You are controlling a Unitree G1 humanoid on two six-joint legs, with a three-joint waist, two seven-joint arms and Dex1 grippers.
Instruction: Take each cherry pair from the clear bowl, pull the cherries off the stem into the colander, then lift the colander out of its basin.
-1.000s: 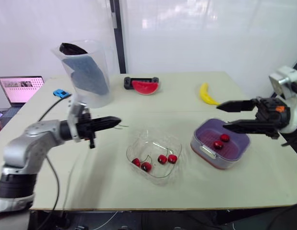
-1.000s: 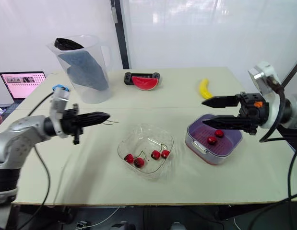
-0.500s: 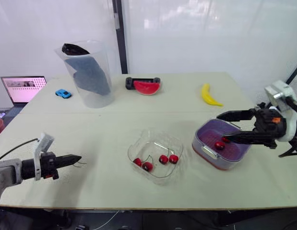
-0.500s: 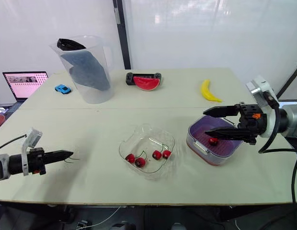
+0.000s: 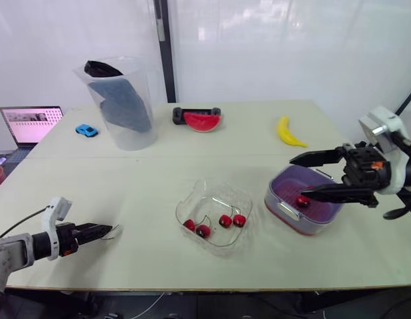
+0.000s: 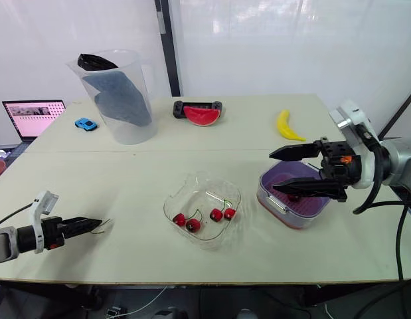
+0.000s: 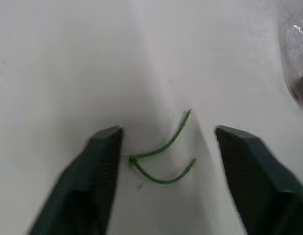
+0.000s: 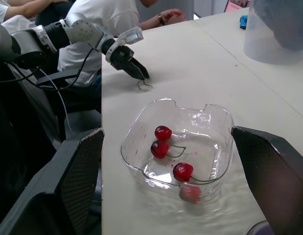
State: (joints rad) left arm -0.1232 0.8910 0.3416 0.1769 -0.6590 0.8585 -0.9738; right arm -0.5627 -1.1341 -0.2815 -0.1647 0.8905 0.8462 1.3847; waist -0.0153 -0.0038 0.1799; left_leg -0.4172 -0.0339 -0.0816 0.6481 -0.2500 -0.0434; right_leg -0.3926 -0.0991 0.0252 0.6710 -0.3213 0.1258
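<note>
L gripper (image 7: 166, 131) jaws now released, stem (image 7: 161, 149) dropped on desk (image 5: 159, 173) near-left | R gripper (image 6: 273, 171) jaws open | next: bowl (image 6: 236, 191), two pairs remain

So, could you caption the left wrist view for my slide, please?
Left gripper, jaws open, over a bare cherry stem on the table.

Left wrist view's edge cuts off the clear bowl (image 7: 298, 58).

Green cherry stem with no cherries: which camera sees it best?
The left wrist view: the bare green forked stem lies close up, inside the open left tool. Both eye views and the right wrist view show a tiny wisp.
</note>
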